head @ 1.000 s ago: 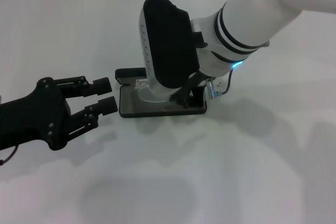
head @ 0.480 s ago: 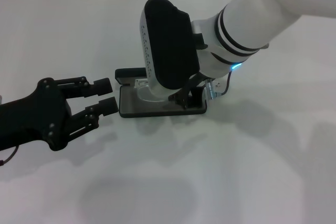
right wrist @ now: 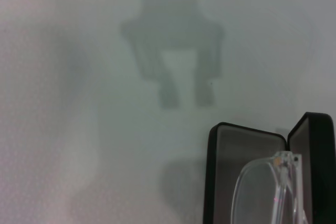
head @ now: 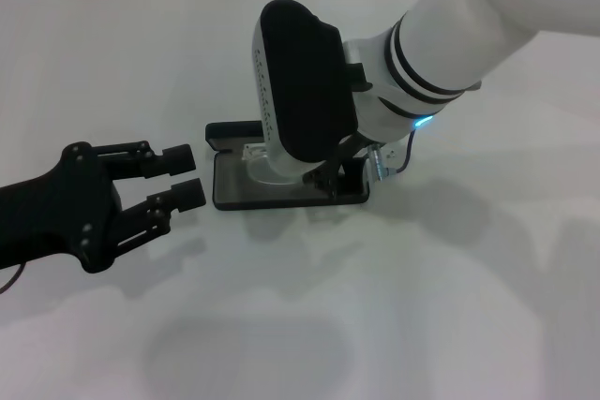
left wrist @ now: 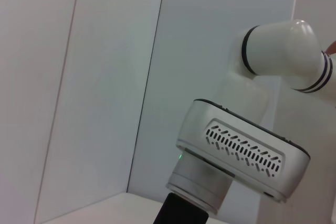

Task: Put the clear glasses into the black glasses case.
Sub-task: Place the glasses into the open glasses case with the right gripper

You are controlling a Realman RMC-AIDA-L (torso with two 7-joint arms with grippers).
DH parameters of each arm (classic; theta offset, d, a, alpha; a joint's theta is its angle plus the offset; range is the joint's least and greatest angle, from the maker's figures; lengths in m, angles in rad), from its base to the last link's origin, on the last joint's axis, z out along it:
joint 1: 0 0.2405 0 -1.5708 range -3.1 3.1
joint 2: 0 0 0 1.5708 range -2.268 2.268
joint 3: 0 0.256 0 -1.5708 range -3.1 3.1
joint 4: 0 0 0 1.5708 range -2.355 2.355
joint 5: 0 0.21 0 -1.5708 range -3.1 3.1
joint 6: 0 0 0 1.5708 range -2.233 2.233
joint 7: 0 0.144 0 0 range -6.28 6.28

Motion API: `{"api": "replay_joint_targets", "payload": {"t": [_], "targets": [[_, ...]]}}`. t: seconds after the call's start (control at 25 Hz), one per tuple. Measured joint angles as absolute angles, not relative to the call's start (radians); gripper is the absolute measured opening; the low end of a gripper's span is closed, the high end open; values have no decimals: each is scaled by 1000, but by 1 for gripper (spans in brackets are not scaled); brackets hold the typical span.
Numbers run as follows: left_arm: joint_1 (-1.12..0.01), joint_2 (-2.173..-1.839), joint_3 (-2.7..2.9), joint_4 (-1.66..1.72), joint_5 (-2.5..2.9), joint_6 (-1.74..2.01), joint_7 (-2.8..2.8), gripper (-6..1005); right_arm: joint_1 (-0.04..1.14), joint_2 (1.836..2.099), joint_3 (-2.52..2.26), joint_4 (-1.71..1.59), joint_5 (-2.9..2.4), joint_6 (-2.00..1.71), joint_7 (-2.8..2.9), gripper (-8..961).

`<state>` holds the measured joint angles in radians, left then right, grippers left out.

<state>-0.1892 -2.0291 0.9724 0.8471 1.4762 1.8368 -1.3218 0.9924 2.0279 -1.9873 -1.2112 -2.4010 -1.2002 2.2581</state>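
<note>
Two arms share the white desk point(head: 450, 306), and only one is over the case. The black glasses case point(head: 234, 192) lies open near the middle of the desk, its tray toward the robot and its lid point(head: 230, 133) hinged back toward the far edge. The right gripper point(head: 328, 175) reaches down over the end of the tray nearer the desk's right edge, and the bulky white-and-black wrist above it covers most of the case in the head view. Whether its jaws are apart or together cannot be told, since the wrist body hides them.

The clear glasses point(right wrist: 268, 192) sit over the open case: the right wrist view shows one transparent lens and the hinge of an arm just above the grey lining, with the tray and the lid framing them. In the head view a pale curved edge of the glasses point(head: 262, 168) shows inside the tray beside the wrist. Whether they rest on the lining or hang just above it cannot be told.

The left gripper point(head: 186, 173) hovers just off the case's end nearer the desk's left edge, its two black fingers point(head: 176, 155) apart, pointing at the case without touching it.
</note>
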Motion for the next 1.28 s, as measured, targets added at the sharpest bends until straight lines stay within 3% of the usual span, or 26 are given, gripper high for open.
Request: {"api": "replay_joint_targets", "payload": {"t": [0.68, 1.16, 1.28], "targets": [[-116, -2024, 854, 1011, 1654, 1846, -1399, 481, 992, 2028, -1994, -1208, -2394, -1200, 2258, 110], [-88, -2054, 815, 1048, 1653, 1849, -1408, 493, 991, 2028, -1996, -1210, -2394, -1189, 2258, 109], [-90, -2055, 815, 1048, 1654, 1849, -1408, 597, 987, 2028, -1997, -1209, -2397, -1181, 2258, 109]]}}
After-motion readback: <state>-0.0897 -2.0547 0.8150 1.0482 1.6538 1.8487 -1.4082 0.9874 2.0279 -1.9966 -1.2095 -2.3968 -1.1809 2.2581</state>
